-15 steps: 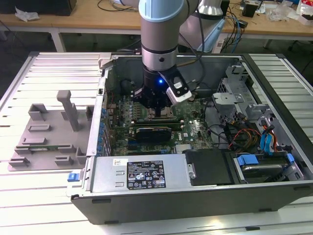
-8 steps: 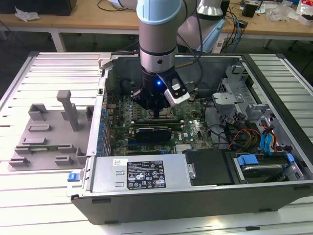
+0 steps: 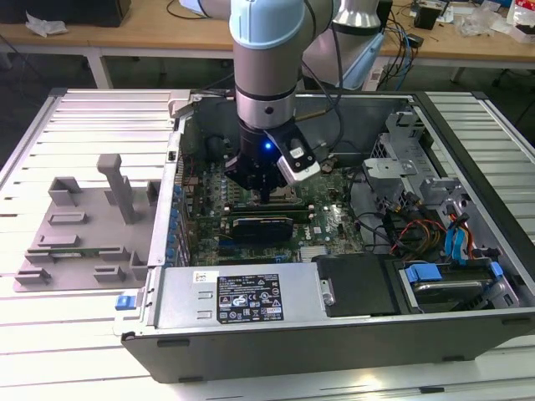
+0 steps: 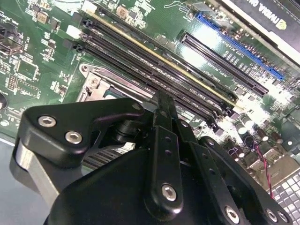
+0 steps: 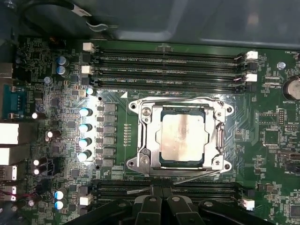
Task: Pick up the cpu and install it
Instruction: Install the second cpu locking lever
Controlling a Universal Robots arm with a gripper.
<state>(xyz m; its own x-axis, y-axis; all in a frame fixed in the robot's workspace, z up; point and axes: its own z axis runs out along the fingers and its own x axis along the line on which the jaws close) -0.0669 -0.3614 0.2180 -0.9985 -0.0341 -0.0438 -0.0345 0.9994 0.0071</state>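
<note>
Gripper: the gripper point(image 3: 264, 194) is seen low inside the open computer case point(image 3: 468, 167), just above the green motherboard point(image 3: 322, 219).
Fingers: the black fingers point(image 5: 161, 199) are seen pressed close together, with almost no gap left. Nothing is held between them, and their tips are seen at the socket's thin metal lever.
Cpu: the cpu point(image 5: 182, 136) is seen lying flat in the socket frame point(image 5: 140, 136), near the middle of the motherboard in the first wrist view.
Way it points: its shiny grey top is turned up. Its edges are lined up with the edges of the frame. It is slightly oblong, its long sides running up and down in the first wrist view.
Gap: the fingers are seen beside the socket, apart from the cpu.
Memory slots: long black memory slots point(image 5: 168, 63) are seen on both sides of the socket, in both wrist views.
Grey tray: a grey plastic tray point(image 3: 84, 225) is seen outside the case, on the exterior view's left.
</note>
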